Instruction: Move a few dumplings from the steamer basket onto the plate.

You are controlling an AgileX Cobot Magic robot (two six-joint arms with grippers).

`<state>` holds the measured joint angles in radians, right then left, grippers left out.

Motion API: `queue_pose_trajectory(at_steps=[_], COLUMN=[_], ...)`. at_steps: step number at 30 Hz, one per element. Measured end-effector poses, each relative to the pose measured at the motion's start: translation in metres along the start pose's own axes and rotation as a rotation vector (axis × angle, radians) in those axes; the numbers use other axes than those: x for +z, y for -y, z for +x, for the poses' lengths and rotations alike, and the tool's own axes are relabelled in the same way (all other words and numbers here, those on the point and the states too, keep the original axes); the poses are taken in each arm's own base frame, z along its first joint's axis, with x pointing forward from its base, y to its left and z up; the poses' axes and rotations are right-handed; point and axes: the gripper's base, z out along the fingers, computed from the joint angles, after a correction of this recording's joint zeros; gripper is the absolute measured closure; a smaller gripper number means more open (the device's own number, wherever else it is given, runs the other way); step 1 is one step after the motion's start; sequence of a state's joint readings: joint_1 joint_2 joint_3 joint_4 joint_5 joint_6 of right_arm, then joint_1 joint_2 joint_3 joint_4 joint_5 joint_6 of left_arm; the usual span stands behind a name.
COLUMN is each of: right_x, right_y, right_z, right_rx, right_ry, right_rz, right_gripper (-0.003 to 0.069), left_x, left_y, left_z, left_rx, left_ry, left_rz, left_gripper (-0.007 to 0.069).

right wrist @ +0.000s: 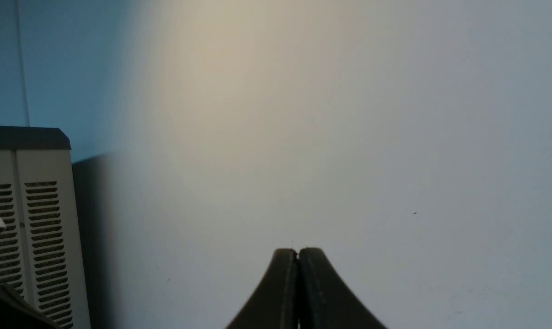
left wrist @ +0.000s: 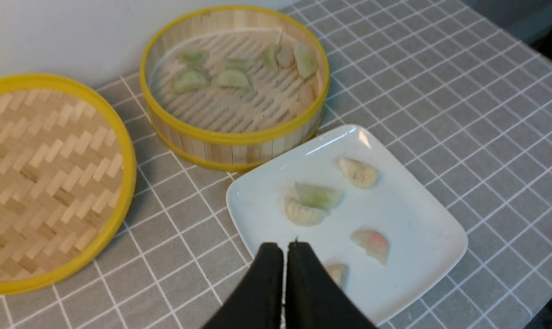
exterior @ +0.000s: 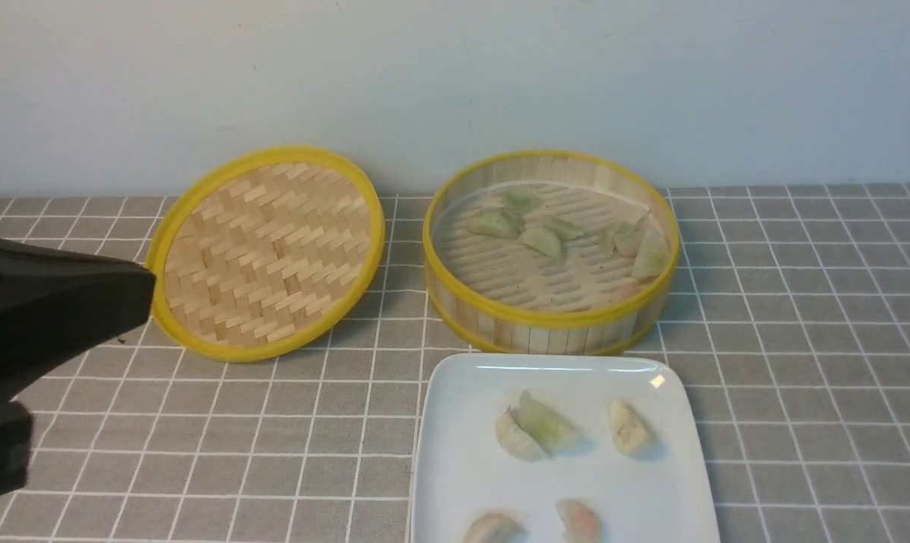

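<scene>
Left claw [left wrist: 286, 249]: closed, empty; open only above next pick.
Right claw [right wrist: 298, 253]: closed, empty.
Dumplings [exterior: 543, 242]: pinch gently, clear steamer rim [exterior: 553, 317].

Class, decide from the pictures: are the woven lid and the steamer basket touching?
Apart: the front view shows grey checked cloth between the woven lid and the steamer basket.
</scene>
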<state>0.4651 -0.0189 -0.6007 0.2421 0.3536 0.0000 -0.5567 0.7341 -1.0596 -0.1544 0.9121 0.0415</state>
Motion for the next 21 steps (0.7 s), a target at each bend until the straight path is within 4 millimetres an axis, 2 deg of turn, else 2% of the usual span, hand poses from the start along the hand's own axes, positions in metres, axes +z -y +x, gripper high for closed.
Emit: queue_pose_trajectory(at_steps=[4, 15, 21], right_x=[0.0000, 0.0000, 0.0000], right_y=[0.0000, 0.0000, 0.0000], right_z=[0.0000, 0.0000, 0.0000], right_rx=[0.000, 0.000, 0.000], right_ry=[0.000, 0.000, 0.000], right_rz=[0.000, 0.000, 0.000], right_gripper=[0.0673, 0.0673, 0.0673], left_x=[-0.0084, -0.0084, -0.0058], left_y=[0.0021, 0.0018, -0.0047], left_z=[0.0011, 0.0006, 0.0013], left_rx=[-0.013, -0.010, 0.062], left_ry=[0.027, 0.033, 0.174], left_rz=[0.014, 0.011, -0.053], left_gripper=[0.0629, 0.0629, 0.0629])
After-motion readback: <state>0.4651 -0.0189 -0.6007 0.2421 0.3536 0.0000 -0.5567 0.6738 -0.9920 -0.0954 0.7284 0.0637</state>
